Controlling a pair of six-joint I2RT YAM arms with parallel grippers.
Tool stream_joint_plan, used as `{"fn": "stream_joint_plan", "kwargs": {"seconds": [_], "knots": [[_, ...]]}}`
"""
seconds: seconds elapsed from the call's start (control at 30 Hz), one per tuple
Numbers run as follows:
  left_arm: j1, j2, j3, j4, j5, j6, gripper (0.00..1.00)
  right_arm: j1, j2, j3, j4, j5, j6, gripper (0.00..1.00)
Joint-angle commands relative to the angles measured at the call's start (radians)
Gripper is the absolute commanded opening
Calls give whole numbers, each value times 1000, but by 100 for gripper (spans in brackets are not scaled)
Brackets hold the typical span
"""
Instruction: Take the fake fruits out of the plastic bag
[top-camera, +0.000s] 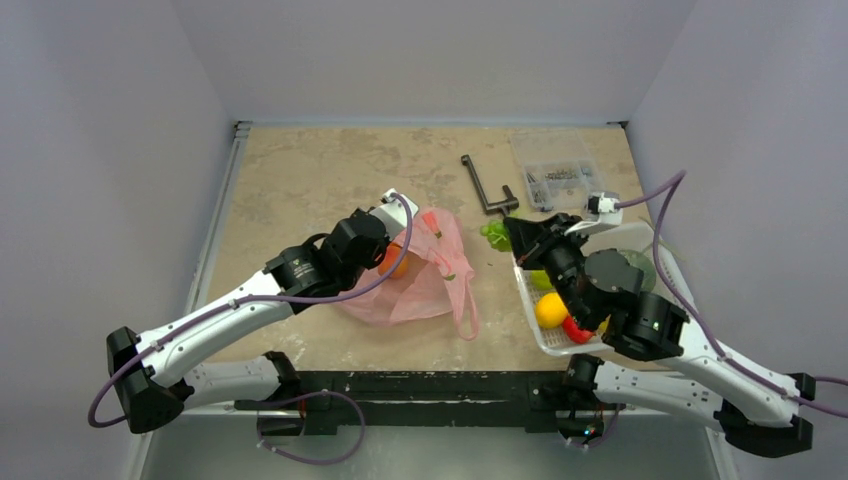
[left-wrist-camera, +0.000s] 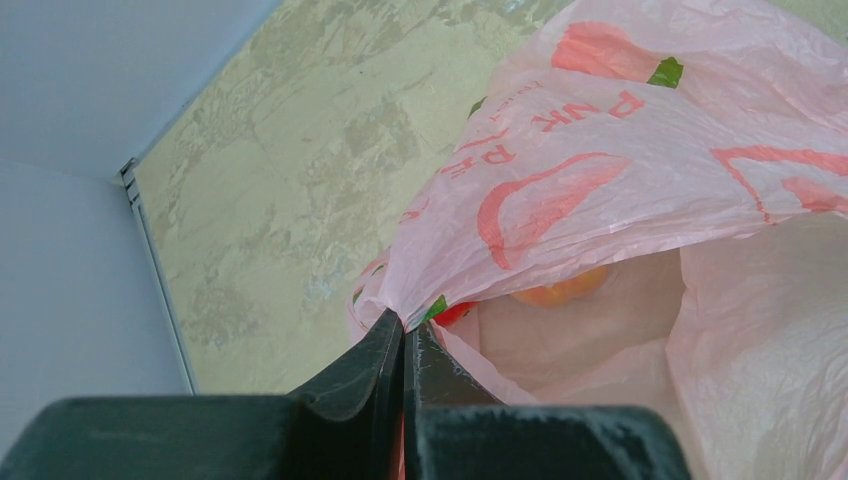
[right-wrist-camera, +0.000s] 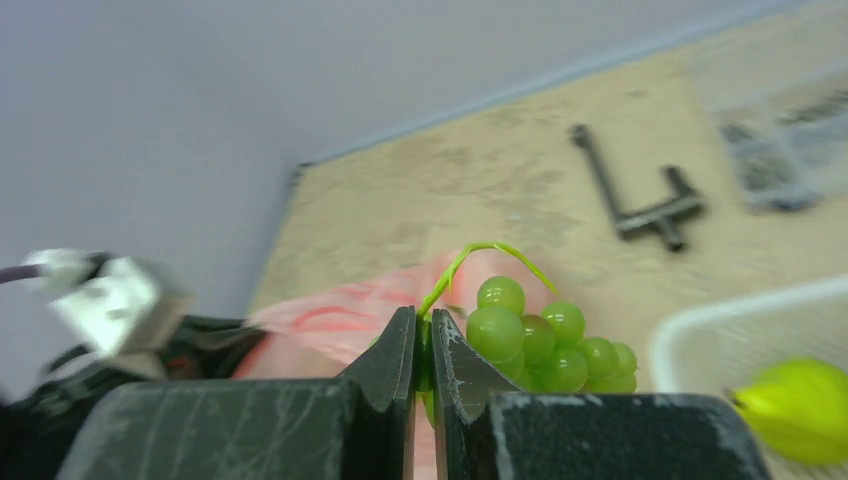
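Note:
The pink plastic bag (top-camera: 430, 275) lies mid-table. My left gripper (left-wrist-camera: 404, 328) is shut on its rim and holds the mouth open; it shows in the top view (top-camera: 392, 222) at the bag's far left edge. An orange-pink peach (left-wrist-camera: 560, 289) sits inside the bag, also seen from above (top-camera: 397, 265). My right gripper (right-wrist-camera: 422, 330) is shut on the green grape bunch (right-wrist-camera: 545, 345) and holds it in the air between the bag and the white basket; from above the grapes (top-camera: 495, 236) hang at its tip (top-camera: 510, 232).
A white lattice basket (top-camera: 537, 335) at the right holds a lime-green fruit (top-camera: 540, 279), a yellow fruit (top-camera: 551, 309), a red fruit (top-camera: 577, 329) and a dull green melon (top-camera: 640, 268). A dark metal tool (top-camera: 487, 189) and a clear small-parts box (top-camera: 556, 167) lie at the back.

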Motion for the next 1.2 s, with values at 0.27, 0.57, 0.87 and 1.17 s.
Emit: {"fn": "stream_joint_plan", "kwargs": {"seconds": [0.27, 0.57, 0.87, 1.17], "knots": [[0, -4, 21, 20, -15, -10, 0, -140, 103, -81, -583, 420, 444, 0], [-1, -13, 18, 19, -19, -9, 0, -460, 121, -261, -346, 248, 351, 2], [-1, -20, 16, 21, -18, -4, 0, -727, 87, -369, -140, 0, 196, 40], [-1, -26, 16, 24, -15, -4, 0, -730, 43, -268, -155, -73, 37, 70]]}}
